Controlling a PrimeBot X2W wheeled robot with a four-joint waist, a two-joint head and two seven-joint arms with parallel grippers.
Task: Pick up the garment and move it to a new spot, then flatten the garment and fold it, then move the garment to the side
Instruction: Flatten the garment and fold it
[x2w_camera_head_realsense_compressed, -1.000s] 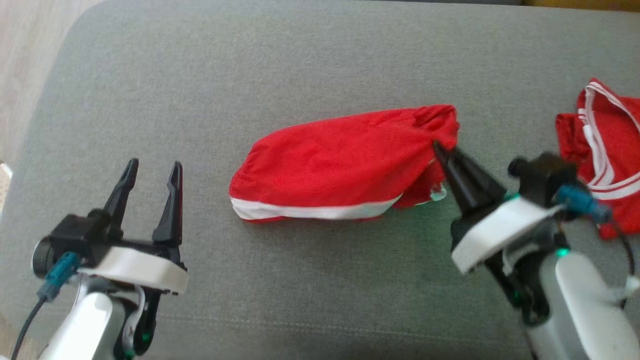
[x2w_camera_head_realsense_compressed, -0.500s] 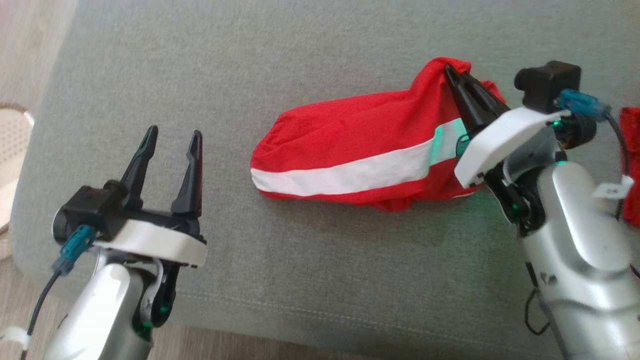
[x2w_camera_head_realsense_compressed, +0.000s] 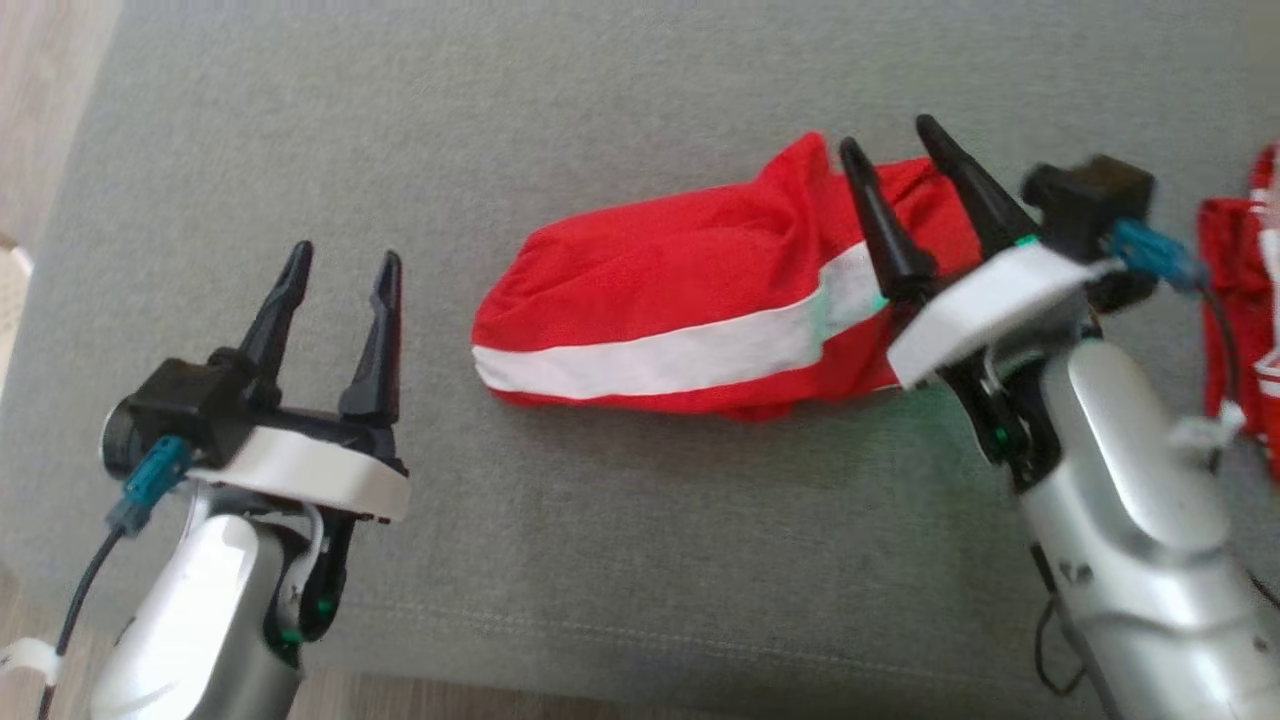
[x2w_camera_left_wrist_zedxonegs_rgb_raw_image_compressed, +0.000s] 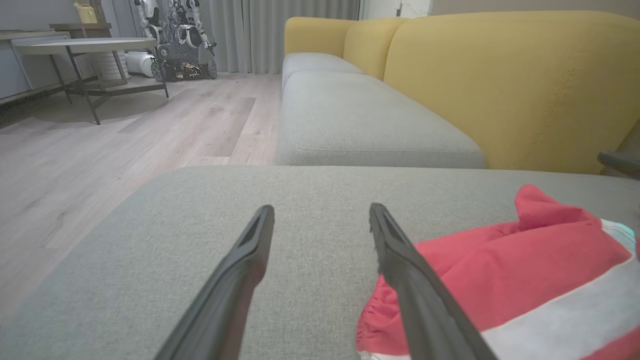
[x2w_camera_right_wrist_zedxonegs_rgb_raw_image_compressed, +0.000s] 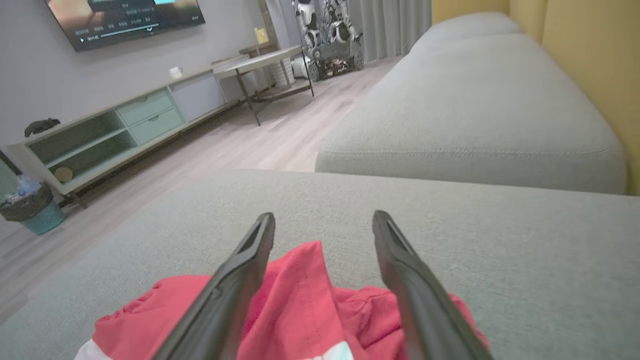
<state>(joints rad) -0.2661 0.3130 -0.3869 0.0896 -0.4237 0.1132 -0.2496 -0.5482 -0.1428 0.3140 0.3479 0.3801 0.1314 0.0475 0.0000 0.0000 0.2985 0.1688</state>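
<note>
I am holding my right gripper (x2w_camera_head_realsense_compressed: 890, 140) spread wide, gripping nothing, fingers straddling a raised peak of the red garment (x2w_camera_head_realsense_compressed: 680, 300), which is lying on the grey cushion (x2w_camera_head_realsense_compressed: 600, 560) beneath it and stretching leftward. My left gripper (x2w_camera_head_realsense_compressed: 345, 255) is hovering wide open beyond the garment's far end.

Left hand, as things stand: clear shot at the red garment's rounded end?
Probably yes. The left hand is open and sits beside the rounded end of the garment, with just bare cushion between them and nothing in the way.
</note>
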